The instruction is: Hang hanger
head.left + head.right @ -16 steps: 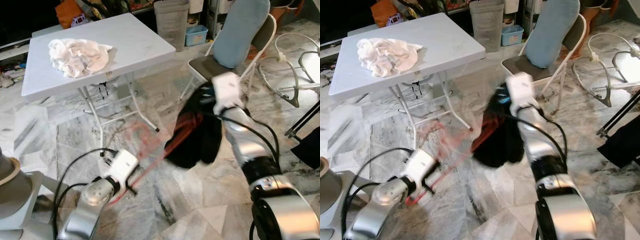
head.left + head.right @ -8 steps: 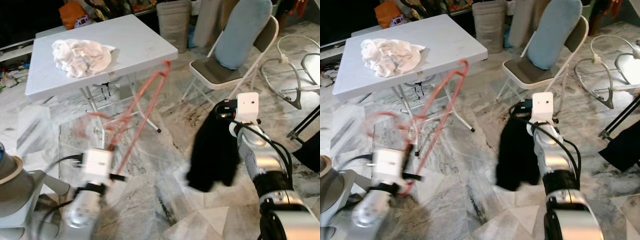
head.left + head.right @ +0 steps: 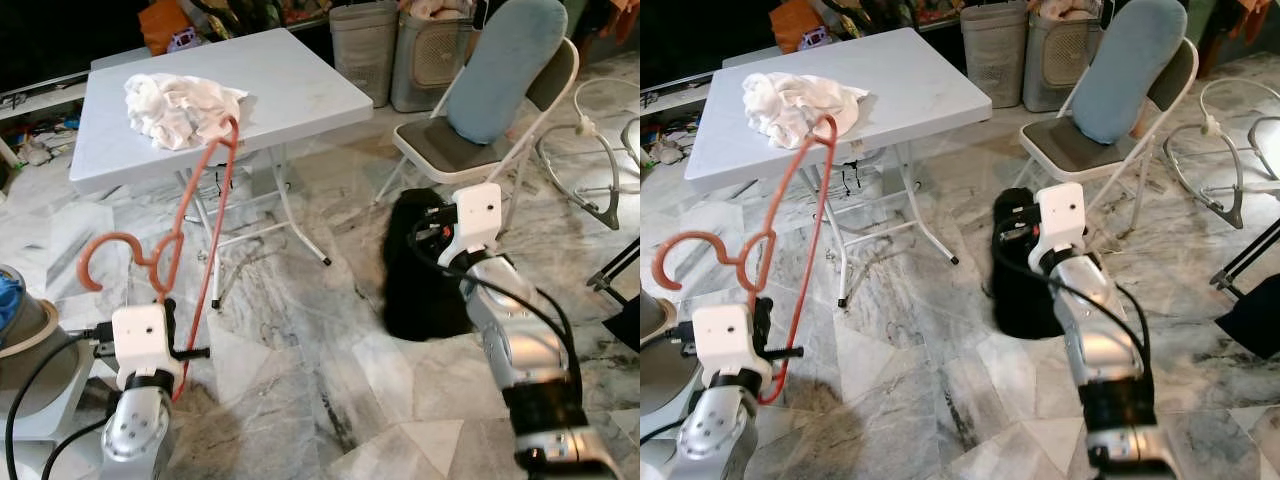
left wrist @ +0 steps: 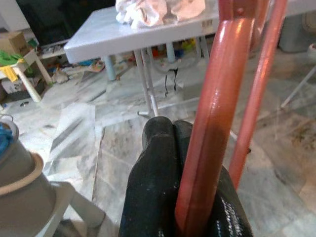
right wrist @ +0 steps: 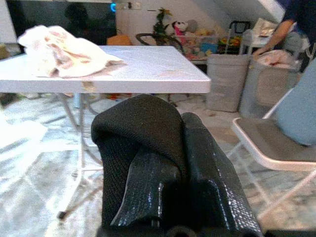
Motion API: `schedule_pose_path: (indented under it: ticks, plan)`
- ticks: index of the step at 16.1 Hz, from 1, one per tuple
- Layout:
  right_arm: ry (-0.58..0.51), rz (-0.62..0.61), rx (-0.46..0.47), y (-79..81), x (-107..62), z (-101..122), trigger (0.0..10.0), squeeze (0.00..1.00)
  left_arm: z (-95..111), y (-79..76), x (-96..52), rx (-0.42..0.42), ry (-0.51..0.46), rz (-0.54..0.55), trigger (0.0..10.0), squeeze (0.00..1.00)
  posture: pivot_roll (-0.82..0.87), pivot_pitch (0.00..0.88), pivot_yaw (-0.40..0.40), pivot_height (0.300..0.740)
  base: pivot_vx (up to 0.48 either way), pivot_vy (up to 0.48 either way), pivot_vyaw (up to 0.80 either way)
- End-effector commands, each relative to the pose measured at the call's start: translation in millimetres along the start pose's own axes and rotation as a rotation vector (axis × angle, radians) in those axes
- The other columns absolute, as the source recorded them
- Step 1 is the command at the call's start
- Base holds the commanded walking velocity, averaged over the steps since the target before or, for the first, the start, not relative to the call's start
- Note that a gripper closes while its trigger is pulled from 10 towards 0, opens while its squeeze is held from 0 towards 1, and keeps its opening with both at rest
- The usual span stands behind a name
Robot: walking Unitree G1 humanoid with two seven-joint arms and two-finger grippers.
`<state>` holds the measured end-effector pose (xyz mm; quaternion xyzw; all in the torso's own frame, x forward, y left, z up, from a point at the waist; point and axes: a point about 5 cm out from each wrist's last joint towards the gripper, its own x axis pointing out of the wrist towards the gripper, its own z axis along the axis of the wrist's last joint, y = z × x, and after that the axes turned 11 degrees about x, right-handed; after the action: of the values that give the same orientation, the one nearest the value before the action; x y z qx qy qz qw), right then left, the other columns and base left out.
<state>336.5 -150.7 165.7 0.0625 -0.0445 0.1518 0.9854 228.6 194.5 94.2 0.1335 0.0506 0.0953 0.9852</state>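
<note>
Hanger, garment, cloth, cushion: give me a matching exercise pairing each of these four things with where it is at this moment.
Things:
1. red hanger
2. black garment
3. white cloth
4. blue cushion

Places:
A. on the folding chair
B. held upright in the left pincer
C. on the white table
D. hanging from the right pincer

Pairs: 1-B, 2-D, 3-C, 4-A

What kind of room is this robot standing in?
Probably a lived-in home's laundry or utility corner: a marble floor, a folding table with crumpled white cloth, a folding chair and laundry bins.
</note>
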Motion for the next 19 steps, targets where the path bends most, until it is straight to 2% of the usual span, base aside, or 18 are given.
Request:
schedule_pose_path:
  ticks: [1,2,5,6,13,16,19]
  plan:
    - [-0.028,0.046,0.026,8.6,-0.1,9.4,10.0,0.00,8.4,6.0,1.3,0.024,-0.034,0.018,10.0,0.00,-0.01,0.000,0.072,0.740,0.000,0.000,0.00]
    - [-0.005,0.087,0.031,18.6,-1.5,6.2,10.0,0.00,6.7,9.0,0.3,-0.001,-0.017,0.024,10.0,0.00,-0.01,0.000,0.075,0.740,0.000,0.000,0.00]
    - [-0.012,0.118,0.034,28.9,-3.3,6.4,10.0,0.00,4.1,13.2,1.6,-0.031,0.002,0.048,10.0,0.00,-0.01,0.000,0.077,0.740,0.104,0.000,0.00]
    - [-0.031,0.124,0.071,31.6,-3.7,7.5,10.0,0.00,4.6,14.5,4.6,-0.035,0.003,0.064,10.0,0.00,-0.01,0.000,0.074,0.740,0.315,0.000,0.00]
    - [-0.027,0.170,0.075,37.2,-3.6,13.2,10.0,0.00,7.6,15.3,9.5,-0.061,0.006,0.076,10.0,0.00,-0.01,0.000,0.071,0.740,0.329,0.000,0.00]
    - [-0.031,0.182,0.083,40.0,-2.8,14.7,10.0,0.00,8.0,13.7,10.7,-0.063,0.009,0.076,10.0,0.00,-0.01,0.000,0.072,0.740,0.333,0.000,0.75]
    - [-0.030,0.185,0.085,40.9,-1.1,14.9,10.0,0.00,8.1,13.7,12.4,-0.065,0.009,0.078,10.0,0.00,-0.01,0.000,0.072,0.740,0.331,0.330,0.64]
